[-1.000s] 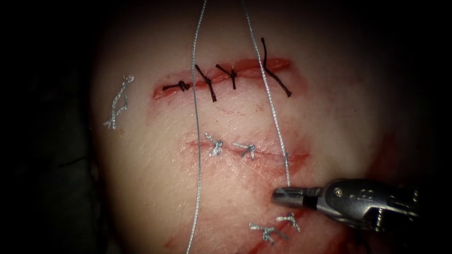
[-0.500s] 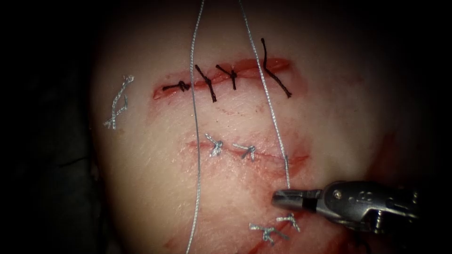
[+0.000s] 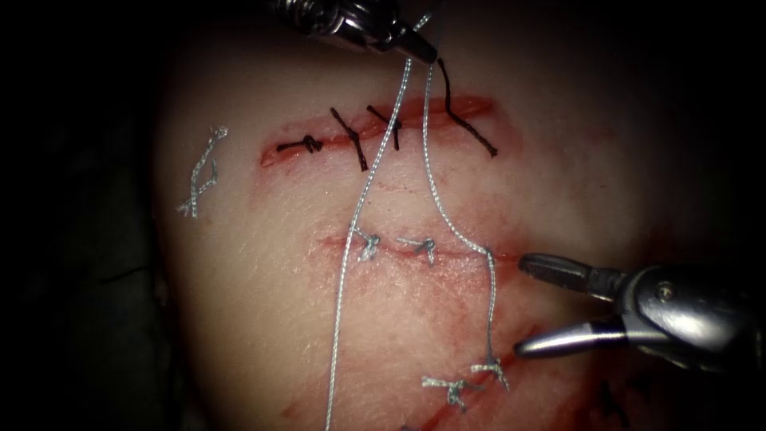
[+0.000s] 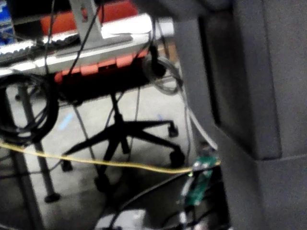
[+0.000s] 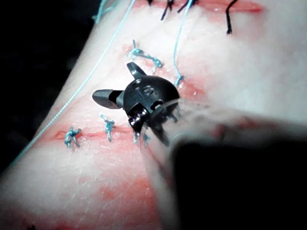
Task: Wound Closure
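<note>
Nearest cut carries three grey knots (image 3: 467, 383); middle cut (image 3: 415, 251) has two more, plus a thread (image 3: 488, 307) entering its right end, untied. Right tool (image 3: 533, 307), clamped on that thread a second ago, now gapes empty beside it. Left tool (image 3: 419, 49) has arrived at far cut, jaws clenched on both strands; needle unseen.

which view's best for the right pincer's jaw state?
Endoscope view: the right pincer lies side-on, jaws spread wide and holding nothing, beside the thread. The right wrist view shows it from behind, jaws also parted.
</note>
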`<action>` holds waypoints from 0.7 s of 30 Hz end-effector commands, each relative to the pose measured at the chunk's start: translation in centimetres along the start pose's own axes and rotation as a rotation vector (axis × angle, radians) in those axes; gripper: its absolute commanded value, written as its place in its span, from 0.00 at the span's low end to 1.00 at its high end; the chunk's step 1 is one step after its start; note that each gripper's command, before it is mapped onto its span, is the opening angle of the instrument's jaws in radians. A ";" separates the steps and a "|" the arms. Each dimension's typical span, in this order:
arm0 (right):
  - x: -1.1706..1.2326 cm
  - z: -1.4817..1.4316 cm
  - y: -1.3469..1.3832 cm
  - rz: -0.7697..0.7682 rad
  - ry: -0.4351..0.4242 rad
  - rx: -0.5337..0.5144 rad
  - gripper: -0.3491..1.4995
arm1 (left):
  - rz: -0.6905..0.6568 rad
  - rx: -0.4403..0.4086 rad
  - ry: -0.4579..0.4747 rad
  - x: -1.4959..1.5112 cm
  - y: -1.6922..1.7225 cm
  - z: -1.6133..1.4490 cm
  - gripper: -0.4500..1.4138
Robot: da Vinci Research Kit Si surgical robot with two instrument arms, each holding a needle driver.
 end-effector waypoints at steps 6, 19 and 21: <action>-0.14 0.46 0.20 0.356 0.154 -0.286 0.00 | 0.051 -0.170 0.066 -0.11 0.38 -0.32 0.00; -0.37 1.19 0.54 0.489 0.201 -0.251 0.00 | 0.128 -0.465 -0.025 -0.21 0.50 -0.24 0.00; -0.38 1.29 0.61 0.507 0.250 -0.241 0.00 | 0.160 -0.496 -0.060 -0.29 0.56 -0.14 0.00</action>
